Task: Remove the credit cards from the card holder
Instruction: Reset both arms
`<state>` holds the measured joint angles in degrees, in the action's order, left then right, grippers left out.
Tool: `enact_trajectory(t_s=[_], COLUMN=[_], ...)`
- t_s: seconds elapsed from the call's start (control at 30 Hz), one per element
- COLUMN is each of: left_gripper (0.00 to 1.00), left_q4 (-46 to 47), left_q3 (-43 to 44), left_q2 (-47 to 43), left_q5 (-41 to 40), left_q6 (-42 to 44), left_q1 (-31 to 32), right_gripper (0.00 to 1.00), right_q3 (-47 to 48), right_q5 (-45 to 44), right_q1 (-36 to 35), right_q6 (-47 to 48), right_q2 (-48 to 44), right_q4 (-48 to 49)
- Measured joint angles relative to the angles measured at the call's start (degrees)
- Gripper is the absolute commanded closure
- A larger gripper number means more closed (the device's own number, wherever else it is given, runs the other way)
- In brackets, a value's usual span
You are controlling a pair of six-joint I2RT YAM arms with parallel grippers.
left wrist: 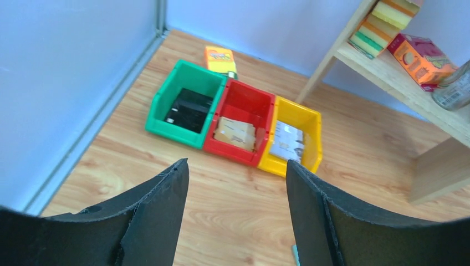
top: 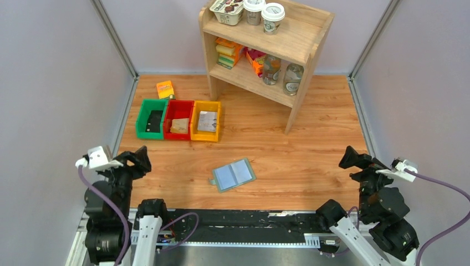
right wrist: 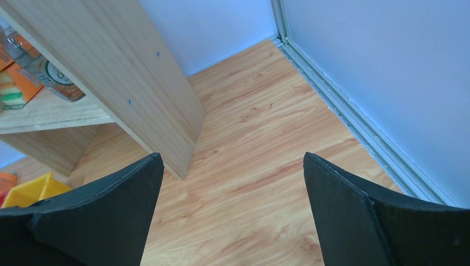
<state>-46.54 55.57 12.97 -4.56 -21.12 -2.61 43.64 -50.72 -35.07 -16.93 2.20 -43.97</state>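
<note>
The card holder [top: 234,174] lies open and flat on the wooden floor near the front middle, sage-green border, blue-grey pocket panels up, small tab at its left. No cards show outside it. My left gripper [top: 141,158] is open and empty at the front left, well left of the holder; in the left wrist view [left wrist: 235,172] a sliver of the holder's edge [left wrist: 295,254] shows by the right finger. My right gripper [top: 349,158] is open and empty at the front right, far from the holder; the right wrist view [right wrist: 233,166] shows only bare floor between the fingers.
Green bin [top: 152,119], red bin [top: 178,119] and yellow bin [top: 205,121] stand in a row at the back left, an orange packet [top: 165,88] behind them. A wooden shelf unit [top: 266,50] with jars, cups and boxes stands at the back. Walls enclose both sides.
</note>
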Motion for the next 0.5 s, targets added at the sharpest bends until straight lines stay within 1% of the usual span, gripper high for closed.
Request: enact_trajectory(t_s=[0.1, 0.27, 0.5], left_gripper=[0.27, 0.26, 0.27], left_q4=[-2.32, -2.40, -1.75], left_q3=[0.07, -3.80, -10.93], left_q2=[-4.79, -12.59, -12.48], left_q5=[-2.56, -6.56, -8.11], left_q6=[1.51, 2.43, 2.51], left_q1=[0.50, 0.72, 0.81], right_gripper=[0.00, 0.00, 0.00], right_q3=[-0.96, -1.60, -2.51], right_q5=[-0.85, -1.40, -0.68], right_q1=[0.02, 0.00, 0.00], right_q6=[0.31, 0.61, 1.79], right_q2=[-2.05, -2.03, -2.03], right_q4=[0.00, 0.15, 0.52])
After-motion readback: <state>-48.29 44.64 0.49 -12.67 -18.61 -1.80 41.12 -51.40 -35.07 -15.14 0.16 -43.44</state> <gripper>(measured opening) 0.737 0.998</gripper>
